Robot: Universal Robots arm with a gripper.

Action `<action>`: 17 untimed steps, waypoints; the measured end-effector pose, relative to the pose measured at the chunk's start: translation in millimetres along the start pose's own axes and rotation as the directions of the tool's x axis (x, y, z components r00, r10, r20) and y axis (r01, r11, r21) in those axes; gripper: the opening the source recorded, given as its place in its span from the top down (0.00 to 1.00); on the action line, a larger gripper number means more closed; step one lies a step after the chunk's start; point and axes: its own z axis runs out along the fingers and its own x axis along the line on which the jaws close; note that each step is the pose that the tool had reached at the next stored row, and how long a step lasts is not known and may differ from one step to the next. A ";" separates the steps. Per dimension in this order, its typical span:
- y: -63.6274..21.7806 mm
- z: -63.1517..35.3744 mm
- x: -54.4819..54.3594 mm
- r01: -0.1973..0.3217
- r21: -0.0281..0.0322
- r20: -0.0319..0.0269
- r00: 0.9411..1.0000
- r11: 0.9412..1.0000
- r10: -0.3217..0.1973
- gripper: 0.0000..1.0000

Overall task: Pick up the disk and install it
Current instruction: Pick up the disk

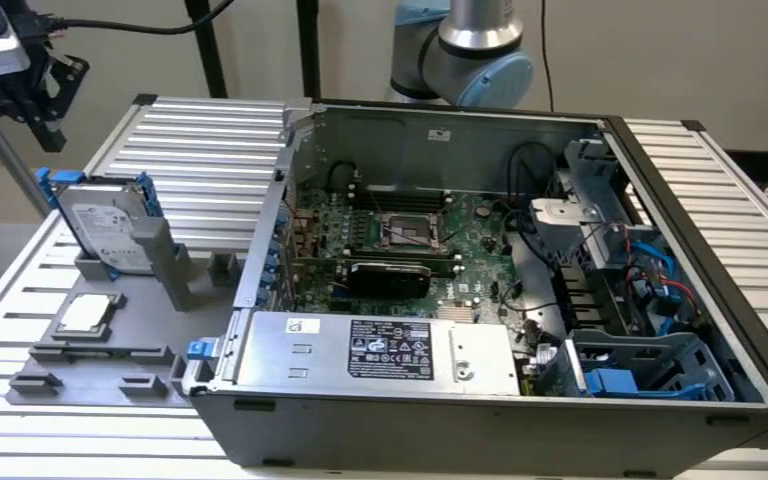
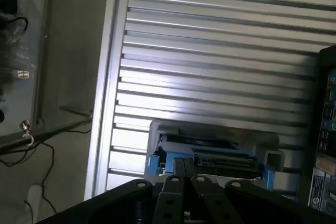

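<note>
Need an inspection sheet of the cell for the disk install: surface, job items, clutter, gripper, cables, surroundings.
Surface: ribbed aluminium table; grey fixture plate on it at the exterior view's left.
Job's things: disk standing on edge in a grey holder, outside the open computer case.
Clutter: small square chip on the fixture plate, near the holder.
Grippers: gripper above the disk, apart from it; nothing seen in it.
Cables: black cables and blue cables inside the case; black cable overhead.
Surroundings: arm's base behind the case; pale wall.
</note>
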 end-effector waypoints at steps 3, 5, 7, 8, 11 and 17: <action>0.0 0.2 0.0 0.073 0.001 -0.003 0.997 0.997 -0.073 1.00; 0.0 0.4 0.0 0.109 0.001 -0.005 0.994 0.994 -0.109 1.00; 0.0 0.4 0.0 0.146 0.002 -0.006 0.989 0.989 -0.146 1.00; -0.1 0.5 0.0 0.163 0.002 -0.007 0.987 0.987 -0.163 1.00; -0.1 0.7 -0.1 0.218 0.002 -0.009 0.976 0.976 -0.218 1.00; -0.1 1.2 0.0 0.323 0.003 -0.012 0.946 0.947 -0.323 1.00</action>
